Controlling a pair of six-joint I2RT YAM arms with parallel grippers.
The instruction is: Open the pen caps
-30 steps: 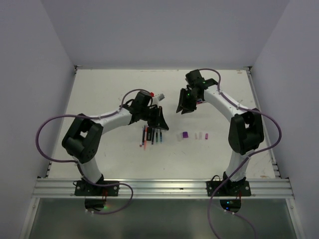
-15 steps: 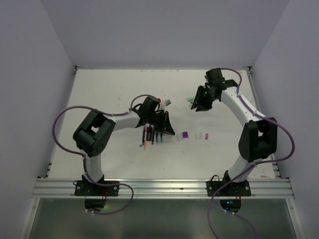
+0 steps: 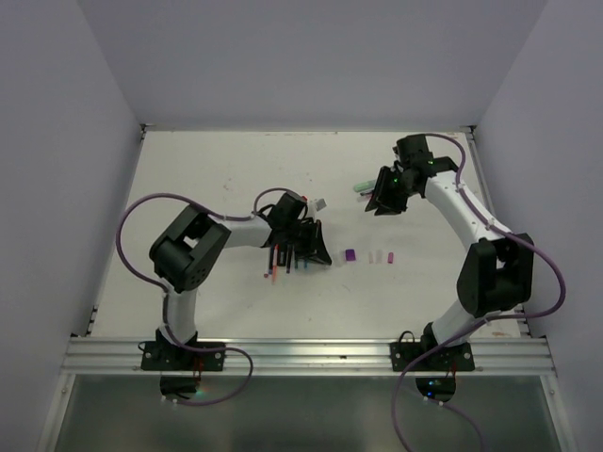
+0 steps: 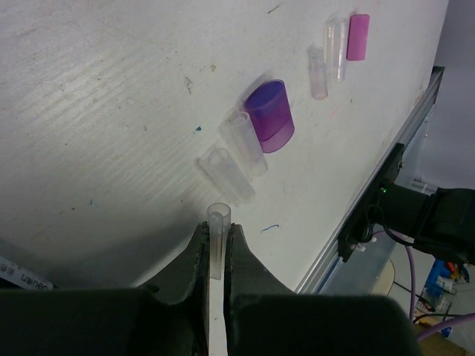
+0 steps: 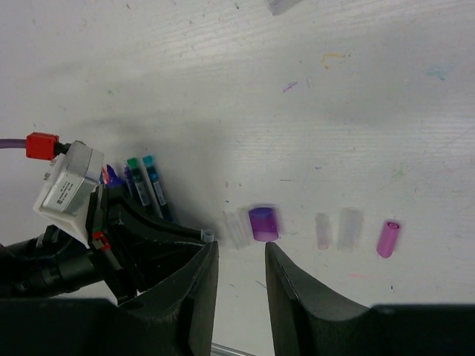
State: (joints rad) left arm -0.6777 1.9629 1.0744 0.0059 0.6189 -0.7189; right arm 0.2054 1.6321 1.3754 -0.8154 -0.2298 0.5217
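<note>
My left gripper [image 4: 217,231] is shut on a clear pen cap [image 4: 218,222] that stands out past its fingertips, low over the table. Just beyond it lie two clear caps [image 4: 236,157] and a purple cap [image 4: 270,116]. Further along the row are two more clear caps [image 4: 330,55] and a pink cap [image 4: 358,37]. The pens [image 3: 285,256] lie bunched to the left of the left gripper [image 3: 317,252], dark bodies with green and blue ends [image 5: 148,185]. My right gripper [image 5: 241,256] hangs open high over the cap row, with nothing between its jaws.
A green-tipped pen [image 3: 359,187] shows just left of the right gripper [image 3: 377,201]; I cannot tell whether it touches it. The white table [image 3: 207,188] ends in a metal rail [image 3: 301,353] at the near edge, and grey walls close the other sides.
The right gripper has swung to the right, away from the left one. The left gripper has come nearer and rightwards, to the left end of the cap row, still shut on the clear cap.
</note>
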